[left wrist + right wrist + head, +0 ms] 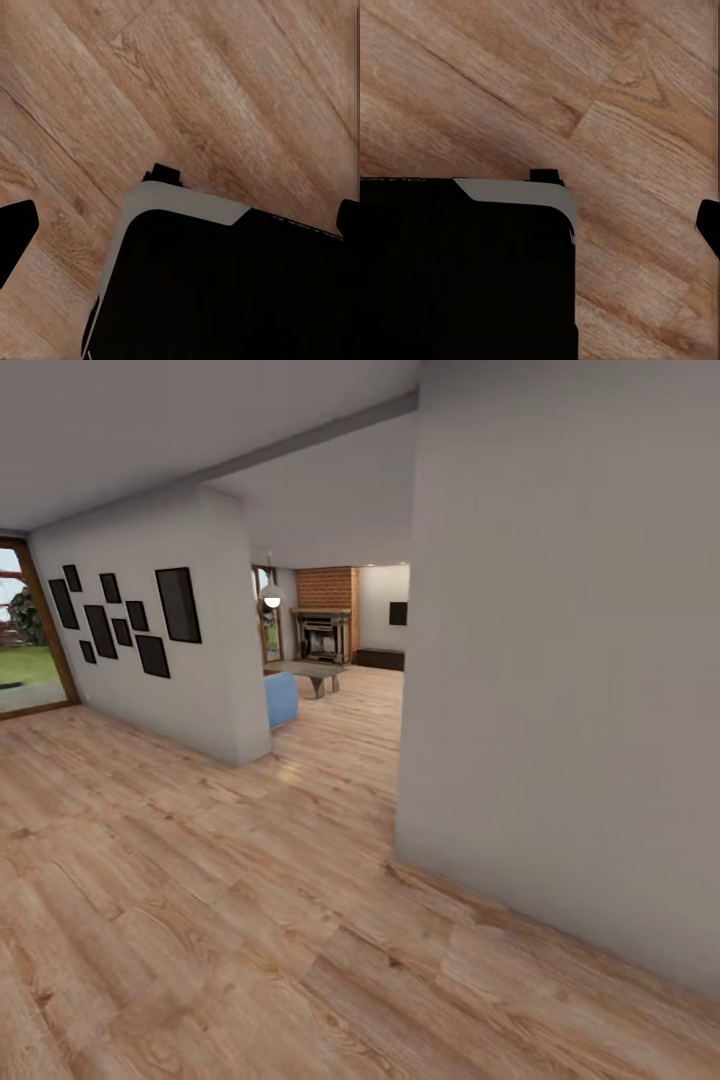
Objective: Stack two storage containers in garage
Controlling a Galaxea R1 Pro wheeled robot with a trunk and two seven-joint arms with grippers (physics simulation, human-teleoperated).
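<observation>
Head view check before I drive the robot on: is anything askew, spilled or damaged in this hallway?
Nothing stands out. The black frames hang in a staggered cluster on the white wall, which looks deliberate. The wood-plank floor shows no spill, and the blue sofa, the low table and the fireplace stand upright.

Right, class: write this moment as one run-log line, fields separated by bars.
phase: in transit | floor: wood planks | ahead: fireplace, blue sofa | containers: unseen | left fingers: empty, apart

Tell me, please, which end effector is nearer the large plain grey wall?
Probably the right end effector: it hangs beside the robot's black base, toward the grey wall; the left end effector hangs at the opposite side.
</observation>
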